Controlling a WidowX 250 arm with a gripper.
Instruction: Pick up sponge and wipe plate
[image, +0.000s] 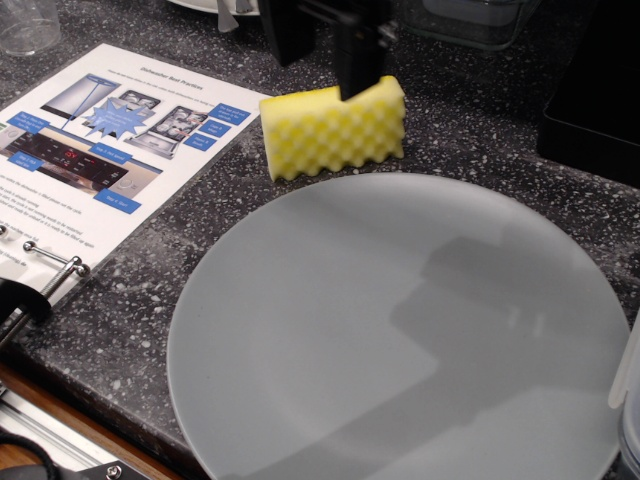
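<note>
The yellow sponge (335, 130) stands on its long edge on the dark speckled counter, bumpy face toward me, just behind the far rim of the large pale-grey plate (400, 330). My black gripper (325, 75) is open and hangs above and slightly behind the sponge, mostly cut off by the top of the frame. Its right finger (358, 60) reaches down to the sponge's top edge; the left finger (290, 35) ends higher, behind the sponge's left end. Whether a finger touches the sponge, I cannot tell. The plate's surface is bare.
An instruction sheet lies at the left. A white dish (240, 6) and a glass (25, 25) sit at the back left, a clear container (470, 20) at the back, a black box (595, 90) at the right. The counter edge (70, 400) runs along the front left.
</note>
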